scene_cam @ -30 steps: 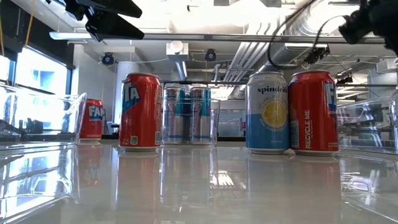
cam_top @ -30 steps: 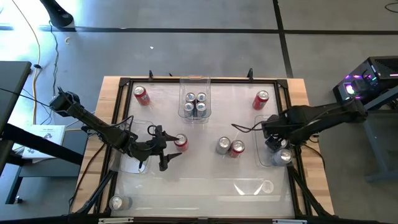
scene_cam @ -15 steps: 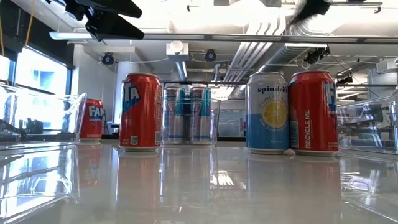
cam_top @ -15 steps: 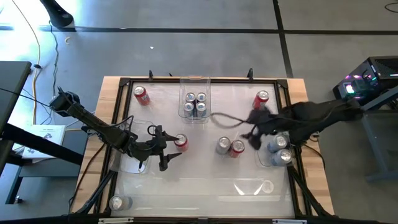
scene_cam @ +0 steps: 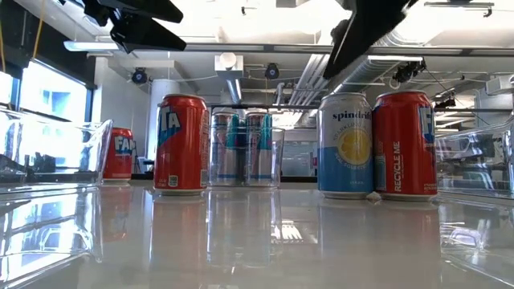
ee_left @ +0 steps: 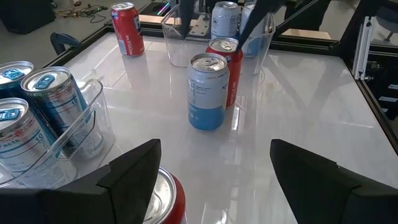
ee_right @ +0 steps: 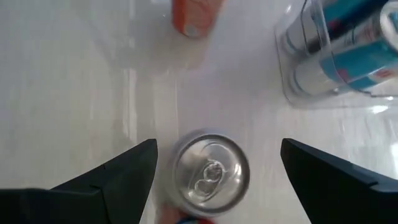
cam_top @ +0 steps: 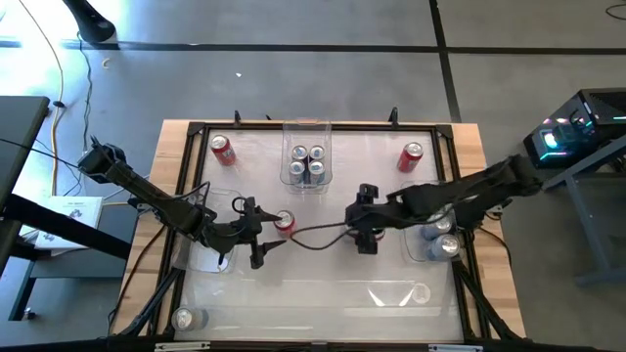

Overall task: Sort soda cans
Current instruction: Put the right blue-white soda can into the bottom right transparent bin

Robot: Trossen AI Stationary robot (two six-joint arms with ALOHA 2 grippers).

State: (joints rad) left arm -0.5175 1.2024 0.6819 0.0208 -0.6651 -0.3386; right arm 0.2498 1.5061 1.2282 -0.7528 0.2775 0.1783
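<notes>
I hold the right gripper (cam_top: 365, 217) spread wide directly above the Spindrift can (ee_right: 209, 172), which stands touching a red can (scene_cam: 404, 144) mid-table, so I judge it my next pick. The left gripper (cam_top: 262, 235) waits open beside another red can (cam_top: 284, 222).

The near half of the table (cam_top: 323, 284) is free to pass; two touching cans (scene_cam: 377, 144) and a middle bin (cam_top: 306, 166) block the centre.

Upright cans (scene_cam: 345, 144): blue-and-white touching red (scene_cam: 404, 144) mid-table, four silver-blue (cam_top: 307, 163) in far bin, red (cam_top: 284, 223) centre-left, reds at far corners, perhaps two in right bin.
</notes>
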